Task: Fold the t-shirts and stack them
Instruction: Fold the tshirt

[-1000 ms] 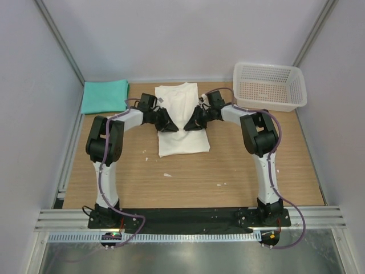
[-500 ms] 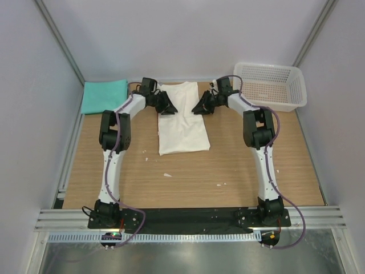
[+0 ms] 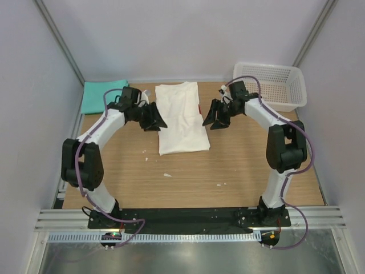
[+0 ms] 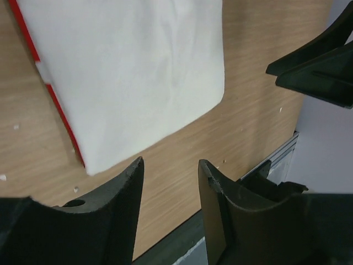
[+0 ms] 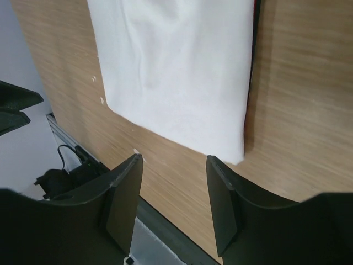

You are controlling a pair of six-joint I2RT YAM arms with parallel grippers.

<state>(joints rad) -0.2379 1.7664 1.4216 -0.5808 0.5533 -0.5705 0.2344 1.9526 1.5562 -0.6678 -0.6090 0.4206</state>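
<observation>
No legible text anywhere; white t-shirt point(image 3: 181, 117) shows only red print edge.

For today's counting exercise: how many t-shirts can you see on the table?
2. The white t-shirt lies folded at centre; the teal-green t-shirt lies folded at the far left corner. Any beneath would be hidden.

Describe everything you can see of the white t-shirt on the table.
The white t-shirt is soft cloth, folded into a long rectangle and lightly creased, with a thin red strip showing along one long edge. It lies flat on the wooden table, its length running away from the arms. The left pincer and right pincer flank it, both open, neither touching it.
</observation>
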